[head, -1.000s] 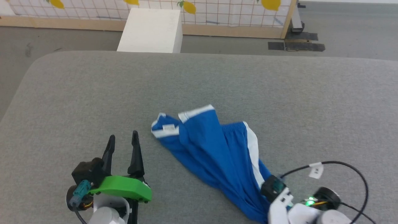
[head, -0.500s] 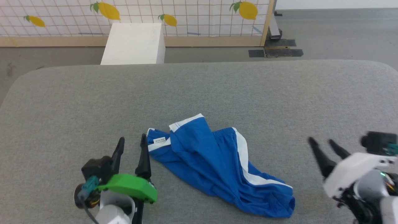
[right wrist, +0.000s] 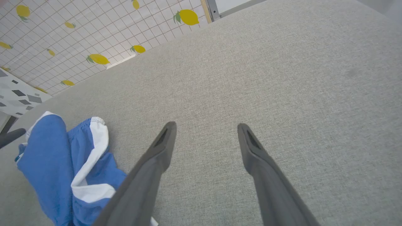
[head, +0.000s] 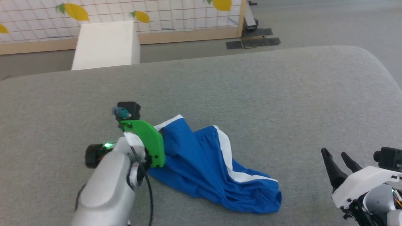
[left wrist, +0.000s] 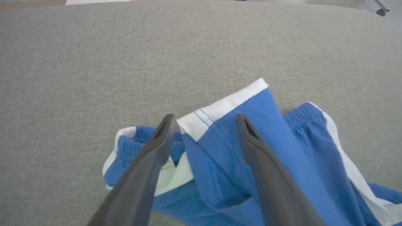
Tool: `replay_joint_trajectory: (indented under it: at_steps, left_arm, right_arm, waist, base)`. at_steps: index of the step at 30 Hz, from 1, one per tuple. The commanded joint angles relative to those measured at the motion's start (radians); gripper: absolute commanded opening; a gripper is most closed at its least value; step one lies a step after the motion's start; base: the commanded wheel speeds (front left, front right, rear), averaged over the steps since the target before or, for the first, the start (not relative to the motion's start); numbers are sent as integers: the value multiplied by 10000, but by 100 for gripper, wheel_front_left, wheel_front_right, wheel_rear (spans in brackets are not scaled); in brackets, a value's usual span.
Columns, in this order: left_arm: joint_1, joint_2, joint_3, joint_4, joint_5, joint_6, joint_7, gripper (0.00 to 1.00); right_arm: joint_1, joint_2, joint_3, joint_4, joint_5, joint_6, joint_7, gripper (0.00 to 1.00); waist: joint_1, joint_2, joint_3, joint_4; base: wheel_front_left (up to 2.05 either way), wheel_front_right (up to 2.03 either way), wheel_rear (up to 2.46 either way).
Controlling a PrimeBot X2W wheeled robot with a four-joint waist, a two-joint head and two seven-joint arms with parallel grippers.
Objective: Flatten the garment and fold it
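The right pincer point(head: 333, 153) sits at the near right of the counter point(head: 257, 91). Its fingers are spread with nothing between them, over bare grey surface and well apart from the garment point(head: 204, 163).

At the near left, the pale left forearm reaches forward, and its green bracket point(head: 147, 141) overlaps the garment's left end. In the left wrist view the left pincer point(left wrist: 204, 116) is released, fingers parted. One finger crosses the gathered waistband, the other crosses a blue panel, and the white hem band lies between them. Contact between fingertips and cloth cannot be confirmed from this angle.

The garment lies crumpled near the counter's middle, running from the left pincer toward the near right. Its layers overlap in folds, and a white side stripe curves along its length.

Beyond the counter's far edge, a white block point(head: 105, 44) stands on the floor point(head: 314, 25). Behind it is a gridded panel point(head: 176, 14) printed with lemons.
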Motion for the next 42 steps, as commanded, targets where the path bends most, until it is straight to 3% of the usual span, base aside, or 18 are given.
replay_joint_trajectory:
  at_steps: [1,3,4,6,13,17,23,27,30,31,32,38,42]
  left_arm:
    - [-268,134,33,180,16,164,352,100]
    - [-408,128,125,344,-163,215,757,100]
    - [-429,94,171,352,-282,186,851,62]
    - [-375,-48,282,288,-664,-45,933,0]
    - [-145,-191,358,-174,-1282,-566,982,0]
    - [442,-51,658,-1345,-1662,-730,740,0]
    - [3318,537,918,-4225,-2056,-88,1679,0]
    - [5329,814,843,-5472,-2155,721,2788,0]
    - [6031,784,903,-5960,-2377,968,3055,0]
    - [6137,731,954,-6126,-2448,1011,3013,12]
    - [6170,691,1011,-6257,-2484,1042,2941,100]
    - [5449,1044,1579,-7083,-1871,1161,1996,100]
    - [4274,1372,1526,-7213,-1242,706,1165,100]
  right_arm:
    - [-154,12,29,47,90,-13,-107,100]
    - [-193,13,-10,115,93,-13,-181,100]
    - [-190,13,-70,139,76,-13,-221,100]
    - [-160,13,-204,169,52,-13,-276,100]
    - [-13,14,-421,180,-55,-13,-329,100]
    - [-121,14,-143,187,53,-13,-339,100]
    - [-48,14,149,333,127,-13,-412,100]
    - [-15,14,238,364,103,-13,-432,100]
    - [-71,14,290,360,53,-13,-406,100]
    - [-107,14,310,359,37,-13,-398,100]
    - [-132,14,323,363,27,-13,-392,100]
    - [-199,14,457,463,25,-13,-389,100]
    - [-120,14,484,534,75,-13,-414,100]
  waist:
    - [0,0,227,-498]
    - [0,0,272,-622]
    - [0,0,290,-644]
    - [0,0,325,-624]
    - [0,0,259,-90]
    - [0,0,200,149]
    - [0,0,152,677]
    - [0,0,218,1018]
    - [0,0,256,1180]
    - [0,0,259,1216]
    - [0,0,252,1237]
    - [0,0,144,1210]
    - [0,0,85,1054]
  base:
    - [0,0,0]
    - [0,0,0]
    - [0,0,0]
    - [0,0,0]
    - [0,0,0]
    - [0,0,0]
    - [0,0,0]
    - [0,0,0]
    - [0,0,0]
    - [0,0,0]
    - [0,0,0]
    - [0,0,0]
    - [0,0,0]
